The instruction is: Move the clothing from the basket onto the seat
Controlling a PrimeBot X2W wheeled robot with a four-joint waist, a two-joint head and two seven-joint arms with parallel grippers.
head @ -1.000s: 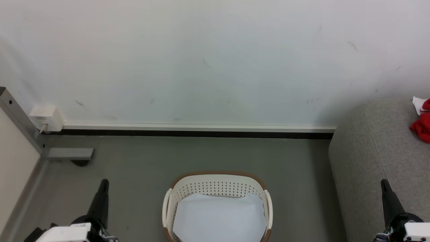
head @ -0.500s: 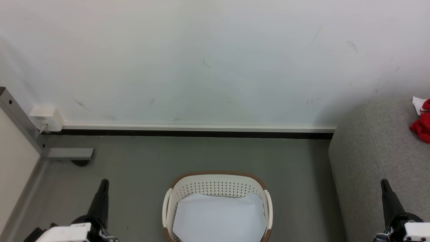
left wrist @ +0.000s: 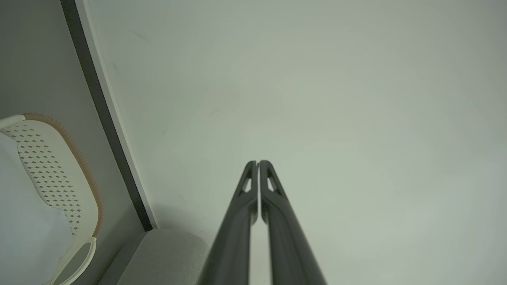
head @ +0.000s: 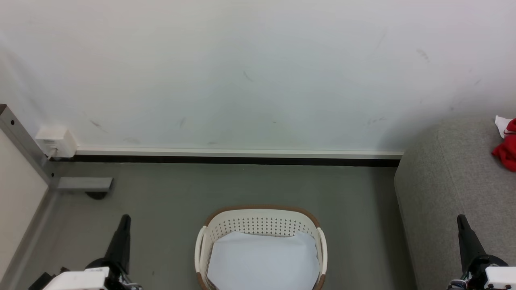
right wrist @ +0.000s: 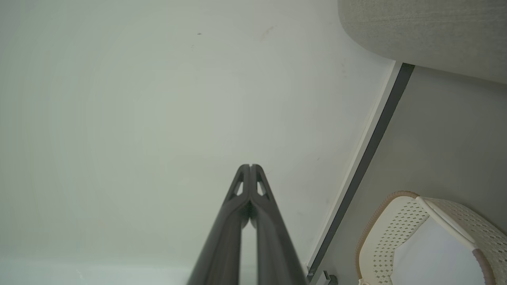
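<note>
We are holding our left end effector [left wrist: 258,163] and right end effector [right wrist: 250,166] pinched narrow, empty, with the bright red fabric garment [head: 507,153] lying on the light grey upholstered sofa [head: 447,181].

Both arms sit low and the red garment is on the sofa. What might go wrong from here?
1. The red garment is cut off by the head view's right edge, so whether it lies wholly on the sofa cannot be told; it might slide off unseen.
2. A white cloth lies in the laundry basket; another pick might wrongly take it.
3. The left gripper and right gripper are both shut, so any regrasp would need them opened first.
</note>
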